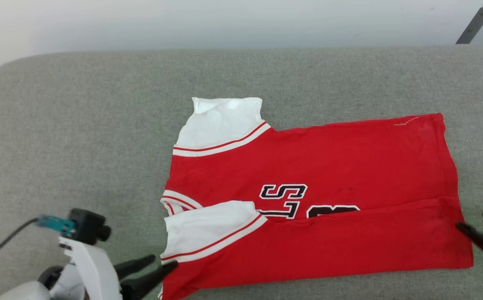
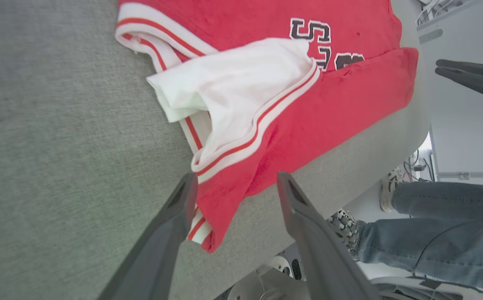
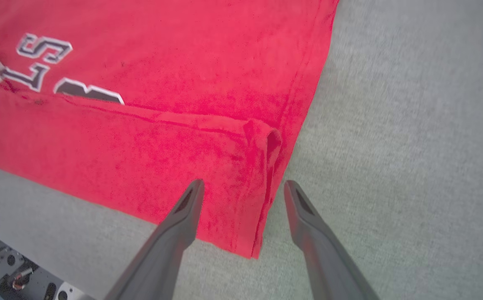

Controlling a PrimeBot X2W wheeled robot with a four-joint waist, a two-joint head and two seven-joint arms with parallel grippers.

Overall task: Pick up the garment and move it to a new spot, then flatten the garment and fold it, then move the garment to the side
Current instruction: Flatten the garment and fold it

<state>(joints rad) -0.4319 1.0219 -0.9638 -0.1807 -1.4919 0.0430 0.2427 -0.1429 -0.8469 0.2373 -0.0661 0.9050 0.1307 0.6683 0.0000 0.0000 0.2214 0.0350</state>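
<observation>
Garment (image 1: 329, 166) lies flat on the grey padded table (image 1: 78, 125), right of centre, with its near long side folded up over the lettering, close to the table's front edge. Wide bare cloth to the left and behind. Left gripper (image 1: 164, 260) is spread loose, fingers straddling the sleeve-end corner. Right gripper (image 1: 471, 220) is spread loose astride the hem corner, gripping nothing.

Head cam looks down on the whole garment (image 1: 308, 175); wrist cams sit close at its near corners, all sharing the lettering (image 1: 283, 200).
</observation>
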